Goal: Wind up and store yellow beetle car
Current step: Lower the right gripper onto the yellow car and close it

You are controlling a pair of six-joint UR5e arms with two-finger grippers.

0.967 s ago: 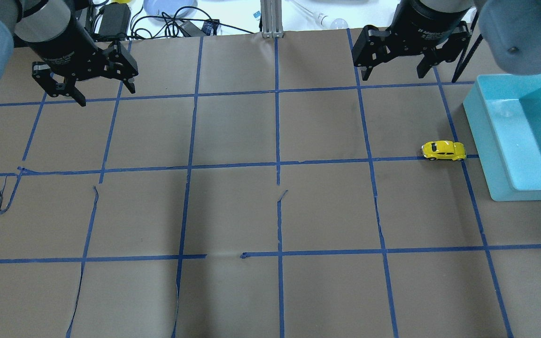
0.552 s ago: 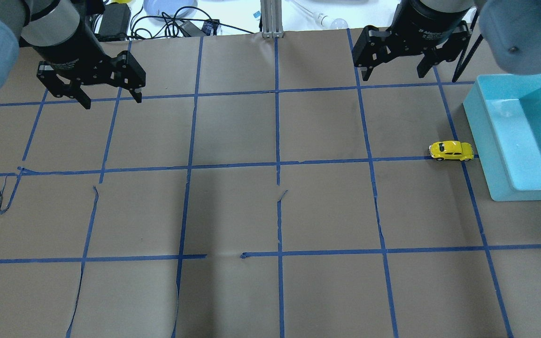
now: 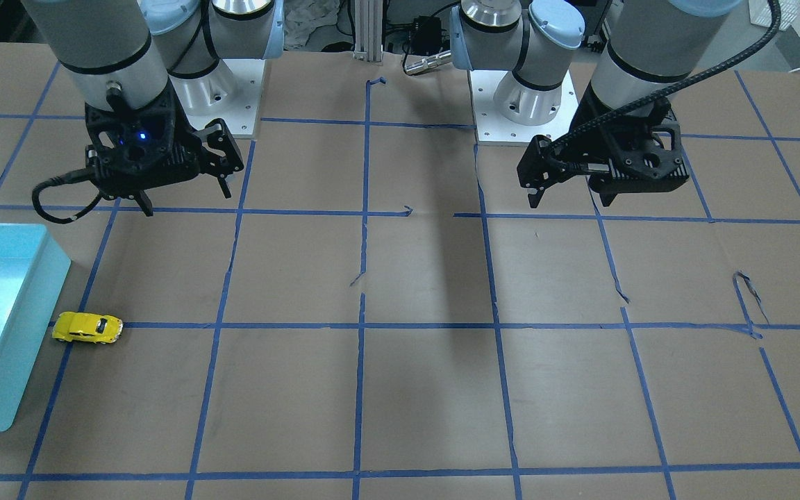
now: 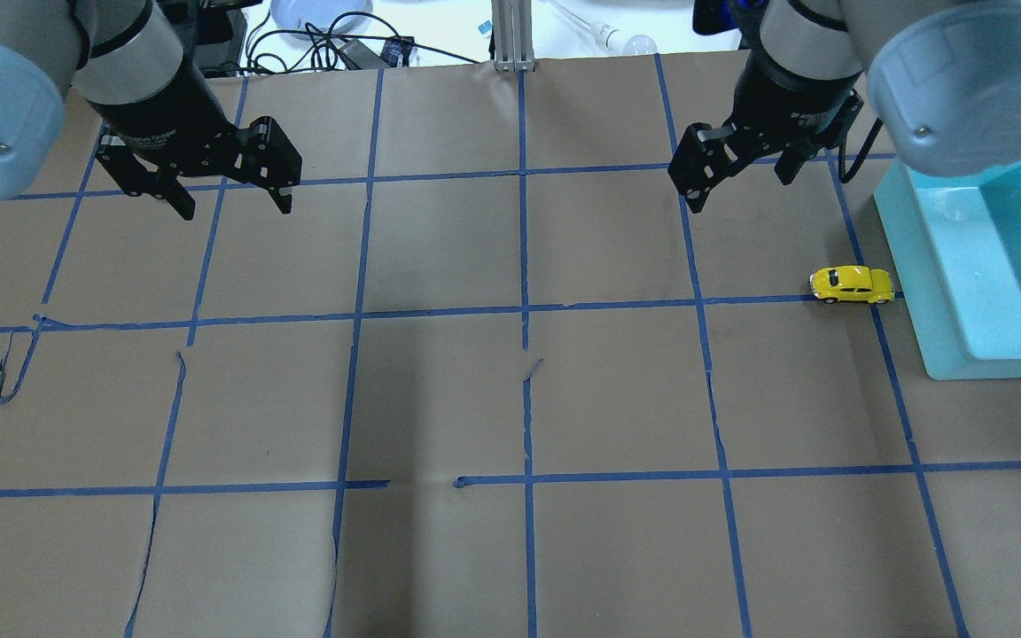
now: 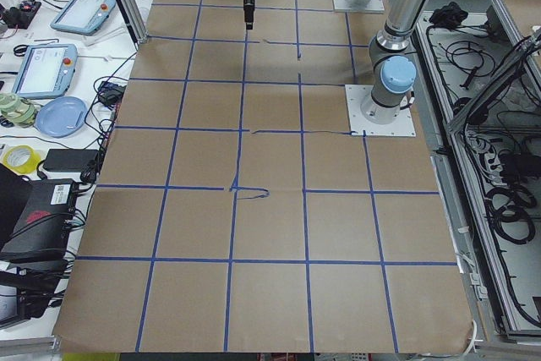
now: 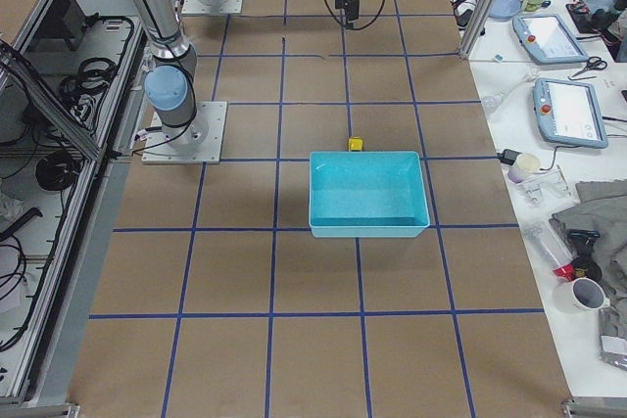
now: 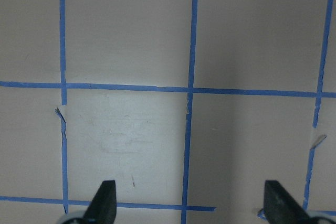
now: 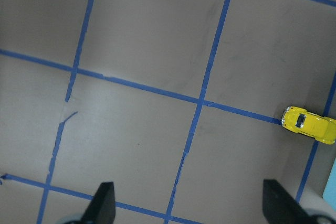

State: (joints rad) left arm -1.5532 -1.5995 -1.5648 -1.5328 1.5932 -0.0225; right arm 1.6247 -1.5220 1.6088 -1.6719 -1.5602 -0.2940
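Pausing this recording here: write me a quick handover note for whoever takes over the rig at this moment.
The left gripper is open and empty, above the table, far from the car.
The right gripper is open and empty, and is the one nearer the car.
The yellow beetle car sits on its wheels just outside the teal bin, close to its wall.
Done: not stored; winding cannot be judged.
Left: grasp the car, probably with the right gripper, and bin it.

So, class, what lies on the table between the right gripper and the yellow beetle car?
Only bare brown table paper. The overhead view shows no object between the right gripper and the yellow beetle car, which sits on a blue tape crossing.
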